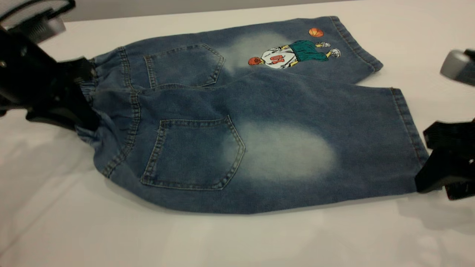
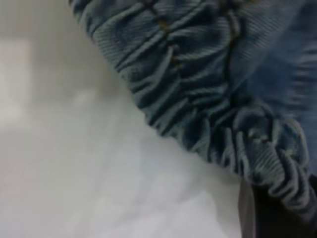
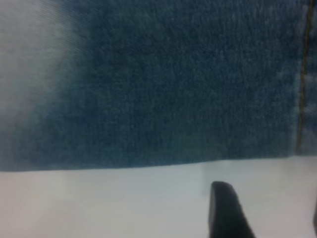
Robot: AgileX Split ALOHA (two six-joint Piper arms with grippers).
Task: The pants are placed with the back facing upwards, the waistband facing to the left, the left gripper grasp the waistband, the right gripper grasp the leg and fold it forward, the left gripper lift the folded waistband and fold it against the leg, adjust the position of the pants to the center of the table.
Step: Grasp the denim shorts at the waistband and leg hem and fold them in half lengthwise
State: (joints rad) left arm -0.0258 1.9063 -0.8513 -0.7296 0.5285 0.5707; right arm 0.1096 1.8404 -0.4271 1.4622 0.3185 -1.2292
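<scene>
Pants (image 1: 237, 122) flat on table (image 1: 74, 230) | left claw (image 1: 83, 96) seemingly clamped on waistband (image 1: 128, 111) | right claw (image 1: 432, 174) low beside leg (image 1: 315, 148) hem, grip state unclear

Grey wall strip (image 1: 185, 7) at far edge; soft overhead light w/ faint shadows.

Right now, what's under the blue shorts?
The white table shows all around the shorts, so they lie on it. Anything else beneath is covered by the denim.

Blue denim pants (image 1: 259, 111) with pale faded patches on white table (image 1: 222, 241).
</scene>
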